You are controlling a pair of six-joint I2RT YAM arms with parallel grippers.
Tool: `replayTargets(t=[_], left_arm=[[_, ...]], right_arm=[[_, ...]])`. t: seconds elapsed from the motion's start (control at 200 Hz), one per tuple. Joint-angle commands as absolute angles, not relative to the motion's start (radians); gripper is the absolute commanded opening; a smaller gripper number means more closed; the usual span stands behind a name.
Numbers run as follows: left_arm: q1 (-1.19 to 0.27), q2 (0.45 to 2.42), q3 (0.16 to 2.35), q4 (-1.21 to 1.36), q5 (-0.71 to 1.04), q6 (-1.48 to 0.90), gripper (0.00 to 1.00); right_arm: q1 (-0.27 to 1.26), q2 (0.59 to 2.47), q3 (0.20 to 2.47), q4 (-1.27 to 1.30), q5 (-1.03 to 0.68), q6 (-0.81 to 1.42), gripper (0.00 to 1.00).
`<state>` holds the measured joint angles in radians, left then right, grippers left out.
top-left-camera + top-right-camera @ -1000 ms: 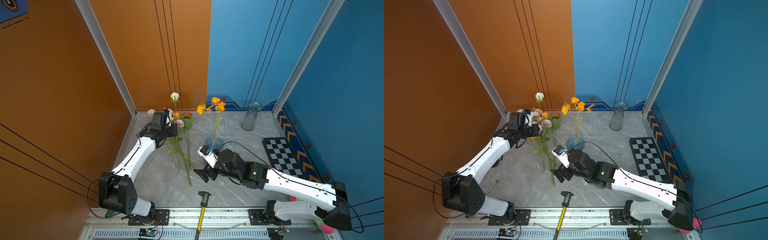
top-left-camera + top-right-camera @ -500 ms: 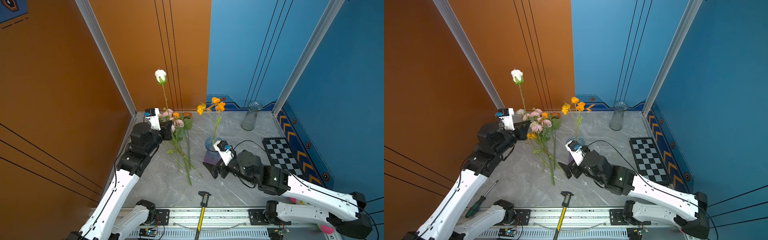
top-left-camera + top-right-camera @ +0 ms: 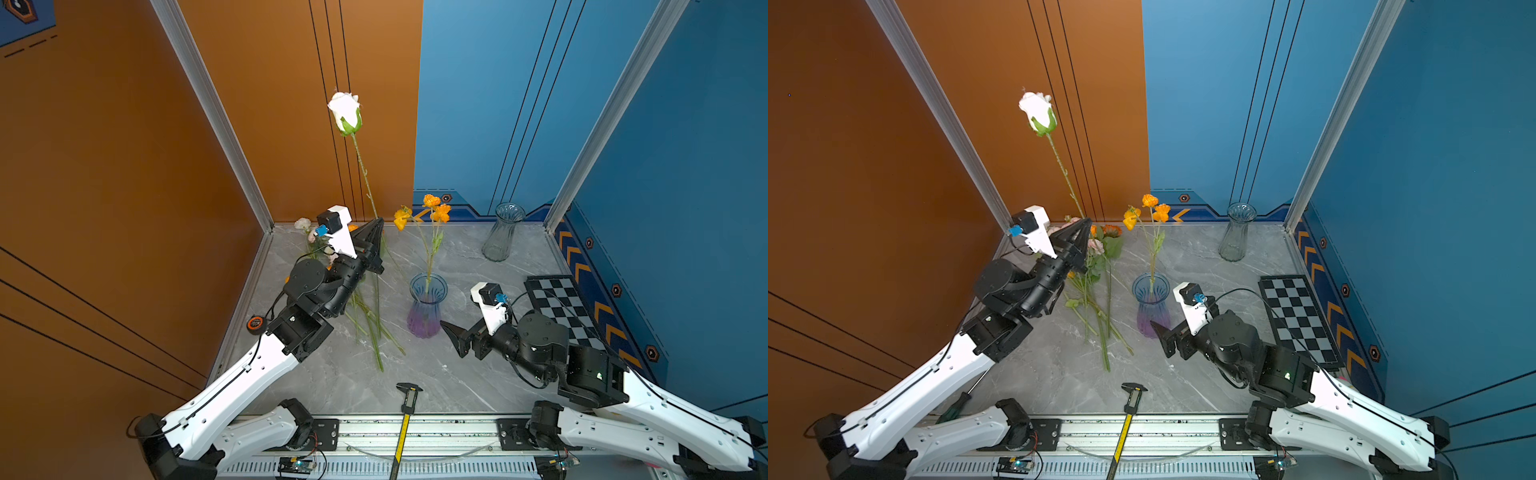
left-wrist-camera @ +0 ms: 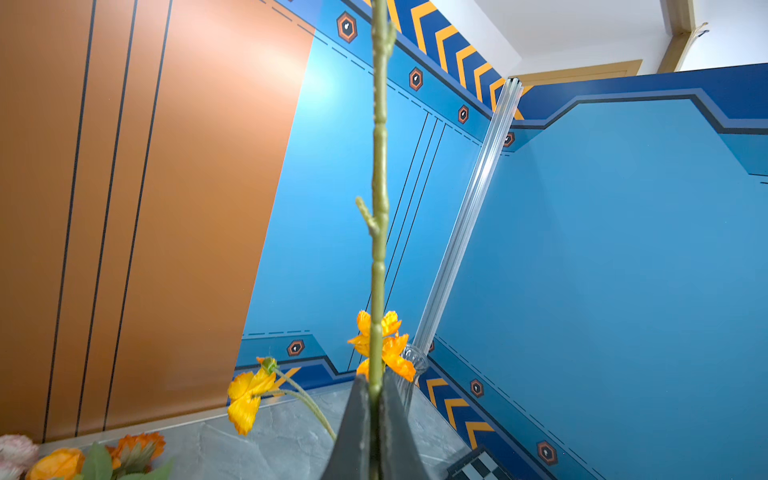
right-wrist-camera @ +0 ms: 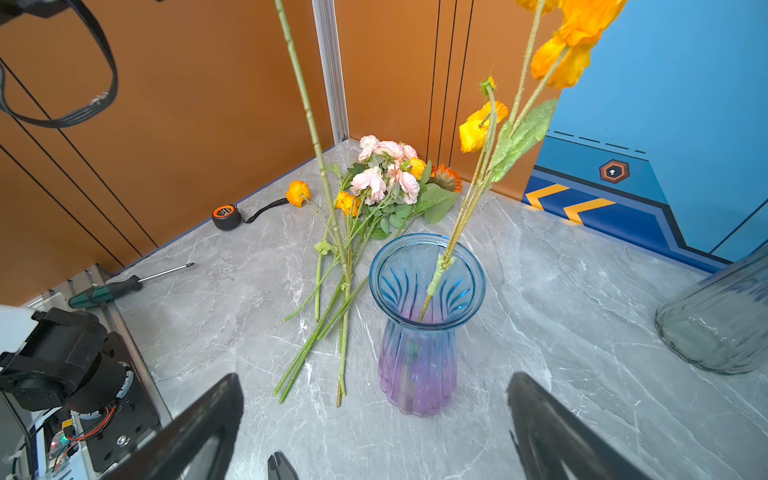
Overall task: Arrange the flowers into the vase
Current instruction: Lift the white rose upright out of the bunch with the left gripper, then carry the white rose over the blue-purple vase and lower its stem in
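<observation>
Showing open tabletop [image 3: 465, 386] between the vase [image 3: 424, 320] and the caliper [image 3: 409, 399] before it. Left of the vase, the left fingers [image 3: 368, 237] clamp the stem of a white rose [image 3: 345, 110], upright, bloom high. Just right of the vase, the right fingers [image 5: 208, 424] gape wide, empty. Orange poppies [image 3: 432, 210] stand in the vase; pink and orange flowers [image 5: 382, 183] lie left of it. Grey marble; orange and blue walls [image 3: 478, 104].
</observation>
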<state>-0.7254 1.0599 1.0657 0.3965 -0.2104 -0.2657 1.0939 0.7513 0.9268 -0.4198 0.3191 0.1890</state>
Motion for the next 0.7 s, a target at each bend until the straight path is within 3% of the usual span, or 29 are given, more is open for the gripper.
replayTargets(t=[0.0, 0.43, 0.696], left_arm=[[-0.745, 1.107, 1.075, 0.549, -0.281, -0.2, 0.0], [-0.833, 1.278, 0.932, 0.877, -0.233, -0.073, 0.0], [-0.972, 1.369, 0.849, 1.07, -0.402, 0.087, 0.0]], right_arm=[[1.076, 0.751, 0.927, -0.461, 0.331, 0.191, 1.0], [0.85, 0.785, 0.913, -0.418, 0.073, 0.113, 1.0], [0.757, 0.819, 0.873, -0.33, -0.092, 0.065, 1.0]])
